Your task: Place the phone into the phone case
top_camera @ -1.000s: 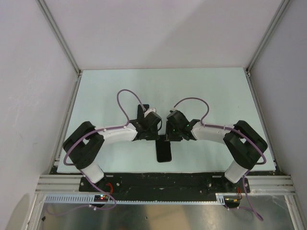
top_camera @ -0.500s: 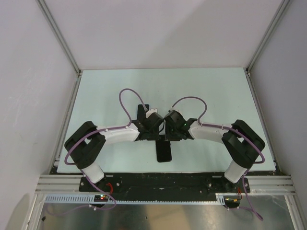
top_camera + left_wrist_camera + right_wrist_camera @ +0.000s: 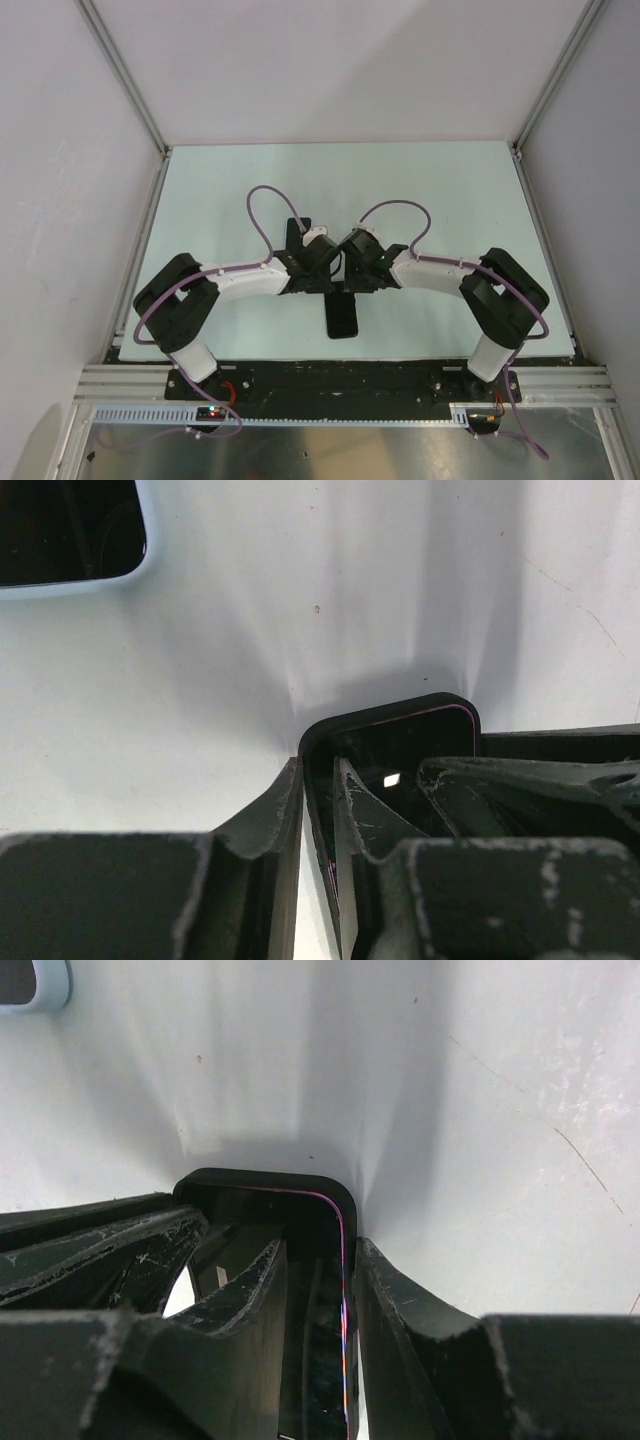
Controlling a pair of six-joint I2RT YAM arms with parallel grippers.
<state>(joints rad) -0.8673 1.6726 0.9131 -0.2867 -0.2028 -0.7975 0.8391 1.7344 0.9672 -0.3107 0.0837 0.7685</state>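
Pale mint table top [image 3: 220,190] lying flat, taking soft even light, fine scratches showing in close views. Plain white walls [image 3: 340,70] enclosing it at back and both sides. Aluminium posts [image 3: 125,75] slanting up from far corners. Aluminium rail [image 3: 340,380] running along near edge; brushed metal sheet [image 3: 340,450] gleaming below it.

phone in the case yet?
In. The phone lies in the black case pinched by the left gripper and right gripper.
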